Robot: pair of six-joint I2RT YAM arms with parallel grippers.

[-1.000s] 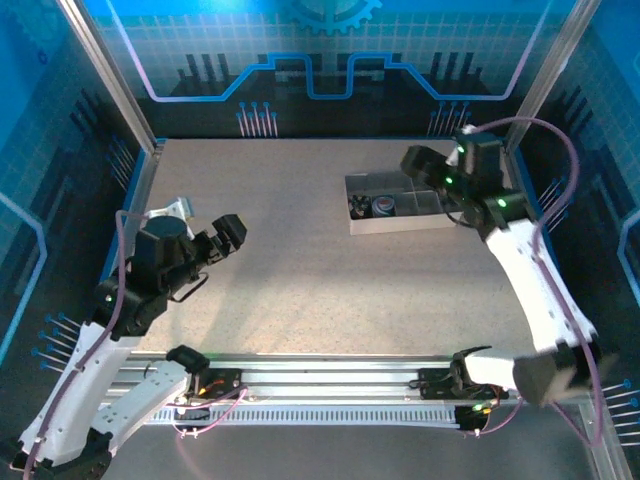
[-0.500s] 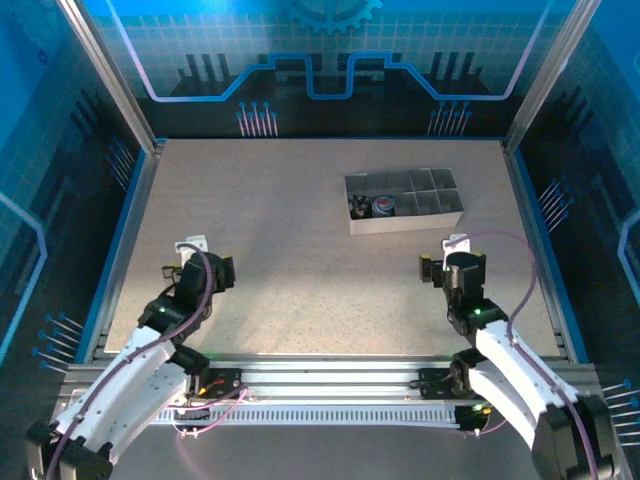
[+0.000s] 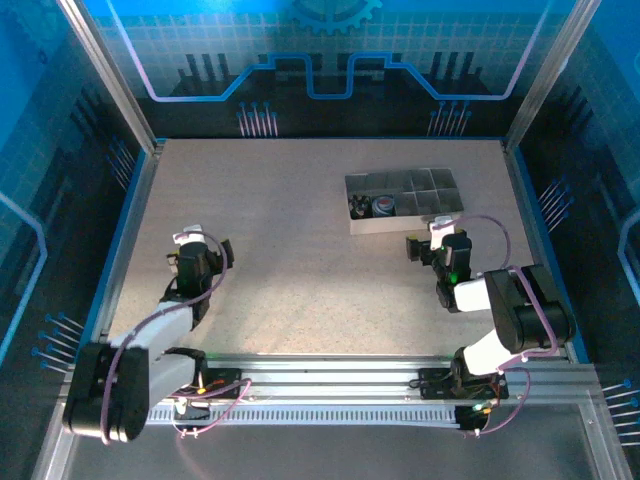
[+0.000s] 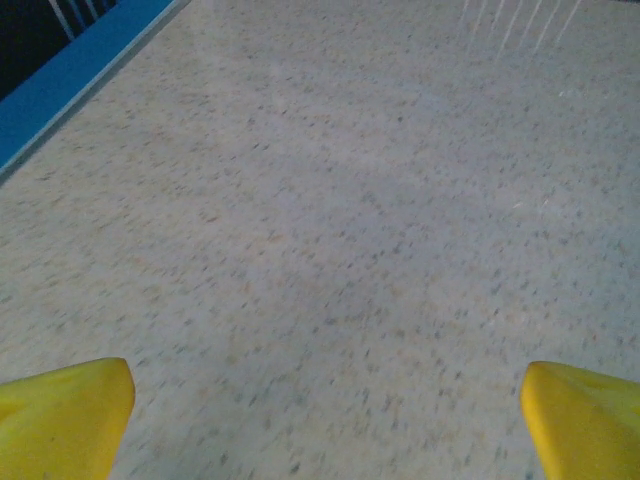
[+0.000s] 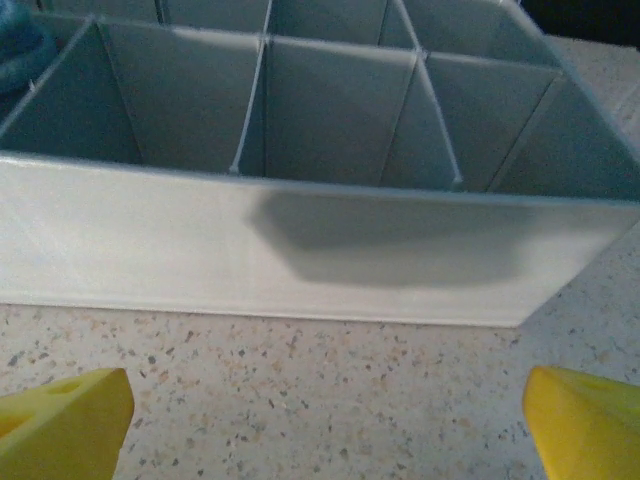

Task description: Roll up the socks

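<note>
- the socks are both in the grey divided tray (image 3: 405, 222), tucked into its left end; the black sock (image 3: 357, 207) is in the leftmost slot and the blue-grey sock (image 3: 383, 206) is in the slot just right of it; from overhead each looks like a small bundle, but they're too small to make out more
- the tray sits toward the far right corner of the speckled surface (image 3: 300, 270), long side roughly parallel to the far edge
- right arm (image 3: 500, 300) is folded up by the right near corner; the right jaws point at the tray's near wall and sit just in front of it, not touching
- right wrist view: the two yellow fingertips (image 5: 65, 420) are at the bottom corners, so the right jaws are spread wide with nothing between them; the pale tray wall runs straight across with bare grey compartments behind it, and a bit of blue fabric (image 5: 15, 45) peeks in at the top left
- left arm (image 3: 165, 325) is folded near the left edge, closer to the near edge than the far one
- left wrist view: yellow fingertips (image 4: 65, 415) far apart too, so the left jaws are spread and holding nothing; just bare speckled surface ahead and the blue rim (image 4: 80, 70) of the left edge cutting across the top left
</note>
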